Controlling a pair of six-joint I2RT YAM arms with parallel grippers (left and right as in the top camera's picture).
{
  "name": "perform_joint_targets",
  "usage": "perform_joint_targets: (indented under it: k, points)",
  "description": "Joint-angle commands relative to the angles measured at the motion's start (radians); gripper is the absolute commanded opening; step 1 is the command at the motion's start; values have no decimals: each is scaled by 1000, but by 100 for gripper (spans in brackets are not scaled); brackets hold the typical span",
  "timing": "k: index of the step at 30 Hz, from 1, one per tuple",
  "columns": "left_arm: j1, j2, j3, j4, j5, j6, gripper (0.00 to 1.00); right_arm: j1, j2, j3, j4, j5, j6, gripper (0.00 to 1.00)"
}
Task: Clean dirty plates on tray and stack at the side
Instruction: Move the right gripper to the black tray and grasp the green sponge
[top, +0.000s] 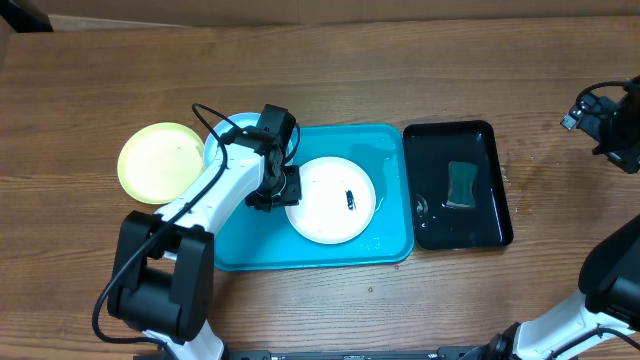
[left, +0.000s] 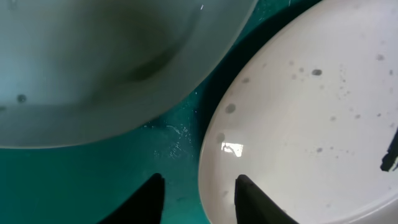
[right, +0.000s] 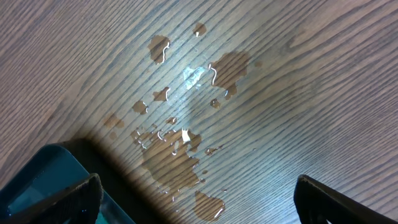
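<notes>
White plate lies flat on the turquoise tray, toward its middle, with 1 dark smear right of the plate's centre and small grey specks across it in the left wrist view. The light blue plate sits at the tray's far-left corner, half hidden under my left arm. I cannot tell whether all of it lies inside the rim. From my left wrist its edge is just beside the white plate, with a strip of tray between them. The yellow-green plate rests on the bench, left of the tray and close beside the blue plate.

My left arm rises from its base at the near-left of the bench and slants across the tray's left rim, with the wrist bent down at the white plate's left edge and a black cable looped above it. My left claw stands apart. Its 2 dark fingers straddle the white plate's rim, 1 over bare tray and 1 over the plate, with a gap visible on the tray side.

My right arm is held at the far right, well apart from the plates. My right claw is spread wide over wet patches on the bench, gripping nothing. Between it and the turquoise tray sits the black tray, with a sponge in it.
</notes>
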Motion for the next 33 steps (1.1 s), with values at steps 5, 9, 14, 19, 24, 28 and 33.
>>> perform_joint_targets:
  k: [5,9,14,19,24,28,33]
  points:
    - [-8,34,-6,14,-3,14,25,-1,-21,4,5,-5,8,100]
    - [-8,40,-6,19,-3,14,25,-1,-21,4,5,-5,8,100]
    - [-10,48,-6,20,1,14,20,-1,-21,4,48,-5,8,100]
    - [-13,48,-6,25,1,14,17,-1,-21,4,179,-91,8,100]
    - [-13,48,-6,25,1,14,18,-1,-21,5,127,-411,-35,100]
    - [-14,48,-6,31,1,-3,19,40,-21,4,4,-573,-216,100]
    - [-14,48,-6,40,0,-20,20,153,-21,-12,-129,-441,-222,100]
